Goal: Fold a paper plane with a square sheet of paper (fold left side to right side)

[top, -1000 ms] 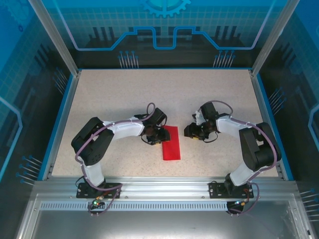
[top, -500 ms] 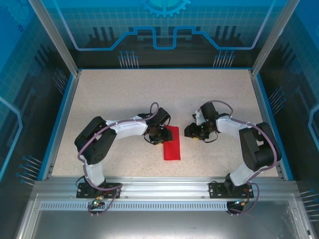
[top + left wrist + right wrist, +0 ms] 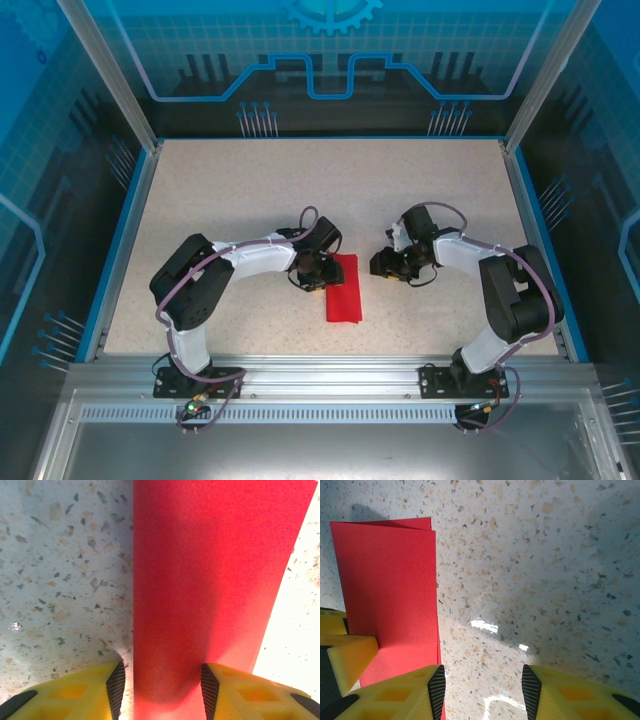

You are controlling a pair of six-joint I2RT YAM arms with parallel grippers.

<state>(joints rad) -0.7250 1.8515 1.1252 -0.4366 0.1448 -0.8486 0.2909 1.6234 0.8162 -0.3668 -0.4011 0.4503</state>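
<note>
Paper point(image 3: 210, 570) beneath left tool point(image 3: 160, 681), jaws apart.

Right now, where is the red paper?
In the top view, the folded red paper lies flat on the speckled table, just front of centre, with the left jaws over its left edge.

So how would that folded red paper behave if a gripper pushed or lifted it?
Probably floppy if lifted: the folded red paper is thin and lies flat. Likely slides easily when pushed, since the speckled table looks glossy. Its layers, slightly offset at one edge, may spring apart.
</note>
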